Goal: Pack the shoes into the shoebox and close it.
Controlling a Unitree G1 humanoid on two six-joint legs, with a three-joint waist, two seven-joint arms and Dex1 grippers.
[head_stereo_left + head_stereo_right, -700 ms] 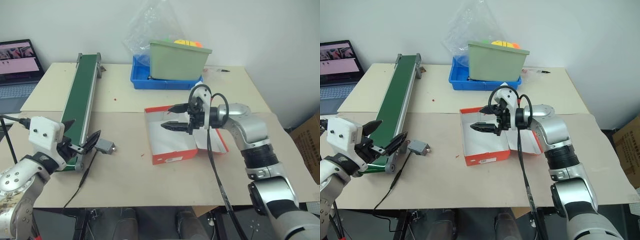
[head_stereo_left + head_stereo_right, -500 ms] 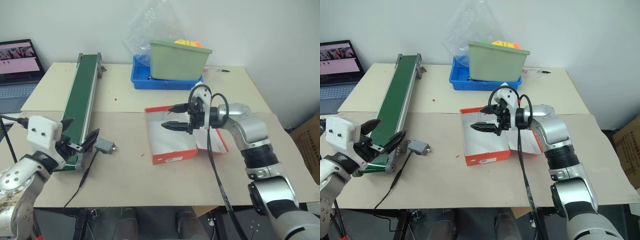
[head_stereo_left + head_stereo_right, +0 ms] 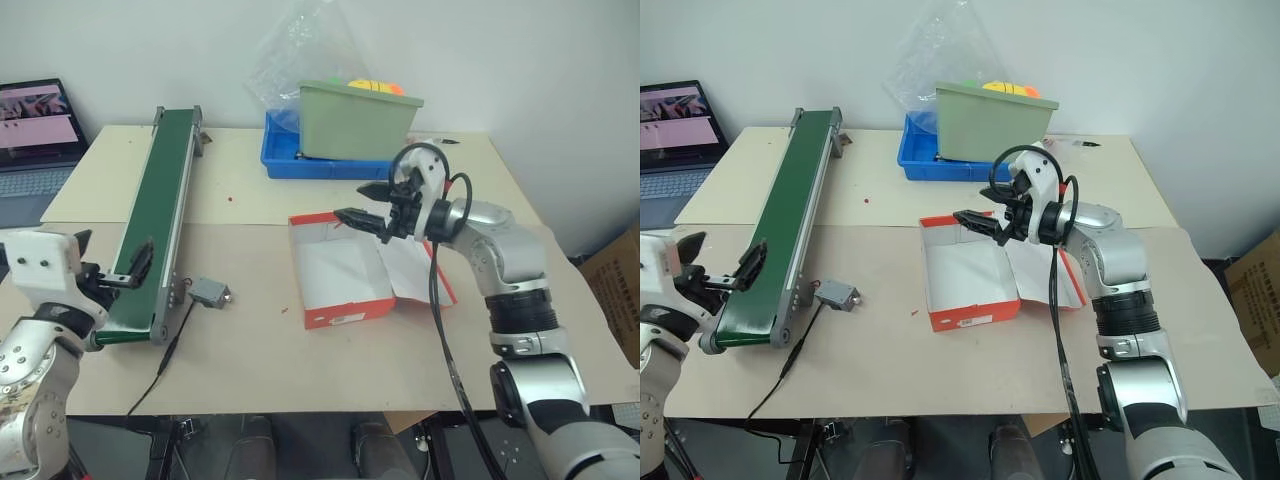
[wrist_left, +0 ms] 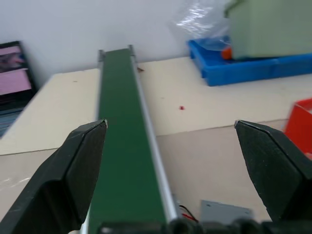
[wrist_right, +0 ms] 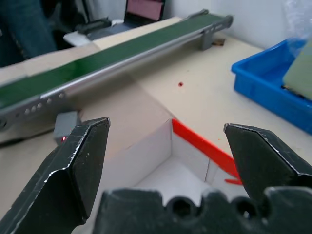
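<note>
The shoebox (image 3: pixel 340 275) lies open on the tabletop (image 3: pixel 250 350), its white interior bare and its lid folded out flat on the side away from the green conveyor belt (image 3: pixel 160 215). No shoe lies in the shoebox, and none shows on the tabletop around it. Judgement: the task stands at its beginning; both shoes remain to be fetched and placed, and the lid remains to be closed.

The right gripper (image 3: pixel 363 203) hangs above the far edge of the shoebox, on the side toward the blue tray (image 3: pixel 330 162) and the green bin (image 3: pixel 357 122). Its two fingers are spread wide. It holds nothing and touches nothing; the right wrist view looks down between the spread fingers at a bare corner of the shoebox.

The left gripper (image 3: pixel 715 265) hovers at the near end of the conveyor belt, well apart from the shoebox. Its fingers are likewise spread wide and empty, with the belt running away between them in the left wrist view.

A small grey device (image 3: pixel 210 291) with a cable lies between the conveyor belt and the shoebox. A laptop (image 3: pixel 35 125) sits beyond the conveyor belt, off the tabletop's edge.
</note>
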